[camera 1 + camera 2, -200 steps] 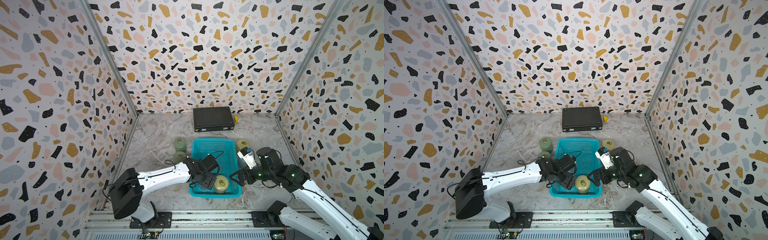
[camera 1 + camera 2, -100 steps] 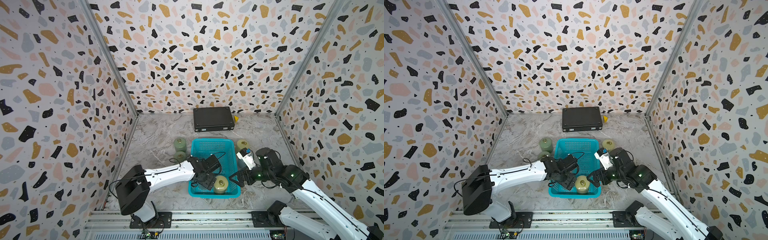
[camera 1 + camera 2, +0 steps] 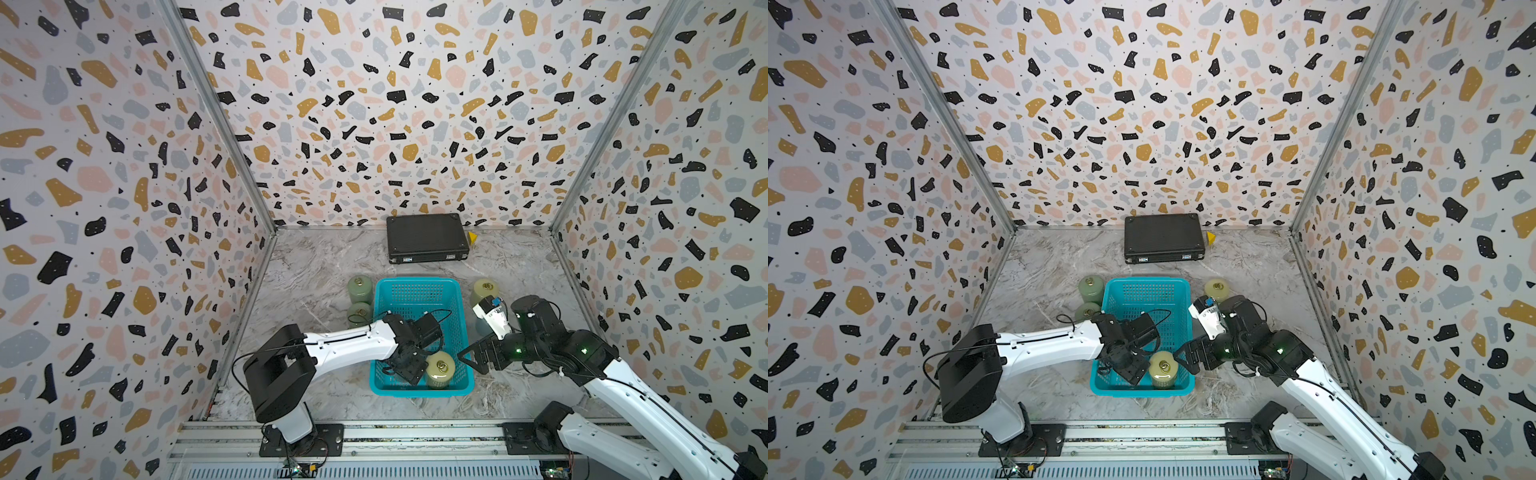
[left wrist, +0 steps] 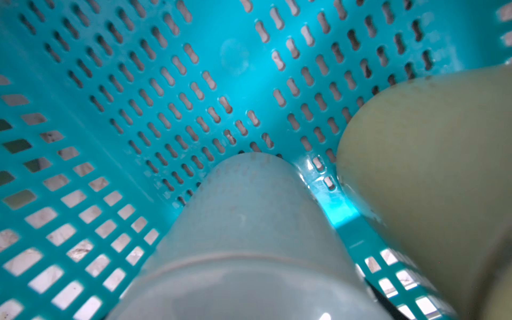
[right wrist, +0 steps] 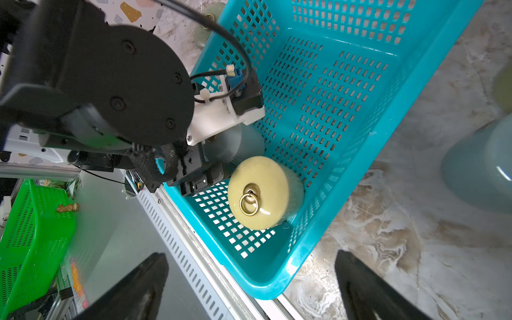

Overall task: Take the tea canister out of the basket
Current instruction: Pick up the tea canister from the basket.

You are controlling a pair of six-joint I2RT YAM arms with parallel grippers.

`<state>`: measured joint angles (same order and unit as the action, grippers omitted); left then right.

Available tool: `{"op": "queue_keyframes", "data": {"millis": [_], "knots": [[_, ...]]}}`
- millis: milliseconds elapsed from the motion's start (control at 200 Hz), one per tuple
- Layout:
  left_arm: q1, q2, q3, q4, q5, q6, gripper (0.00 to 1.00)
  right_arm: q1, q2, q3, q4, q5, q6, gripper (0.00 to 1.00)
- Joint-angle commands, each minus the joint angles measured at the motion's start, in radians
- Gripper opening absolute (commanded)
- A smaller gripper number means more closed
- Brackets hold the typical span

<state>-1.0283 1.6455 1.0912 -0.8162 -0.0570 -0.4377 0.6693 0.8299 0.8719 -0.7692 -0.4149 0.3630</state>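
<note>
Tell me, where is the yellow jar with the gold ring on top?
In both top views, the pale yellow round ceramic canister stands inside the turquoise plastic basket, in its near right corner.

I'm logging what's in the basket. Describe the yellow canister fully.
The yellow canister is a squat, round jar, pale yellow with a glossy, ceramic-looking finish. Its wide, rounded lid carries a brass ring on a fluted rosette. It stands upright on the floor of the basket, in the near corner on the robot's right, close to both walls. The left gripper and a grey canister sit right beside it; whether they touch it cannot be told.
</note>
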Motion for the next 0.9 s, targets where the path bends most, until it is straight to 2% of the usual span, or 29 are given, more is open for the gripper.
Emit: {"op": "queue_keyframes", "data": {"millis": [0,115,551,896], "knots": [[0.005,0.005,0.005,-0.055,0.0,0.0,0.76,0.007,-0.013,-0.002,0.014,0.003,0.008,0.99],[0.005,-0.017,0.019,-0.054,-0.004,-0.007,0.72,0.007,-0.011,-0.002,0.019,0.004,0.01,0.99],[0.007,-0.115,0.142,-0.118,-0.076,-0.055,0.7,0.01,0.003,0.008,0.044,-0.007,0.011,0.99],[0.08,-0.256,0.194,-0.184,-0.104,-0.122,0.7,0.035,0.053,0.043,0.113,-0.03,0.017,0.99]]}}
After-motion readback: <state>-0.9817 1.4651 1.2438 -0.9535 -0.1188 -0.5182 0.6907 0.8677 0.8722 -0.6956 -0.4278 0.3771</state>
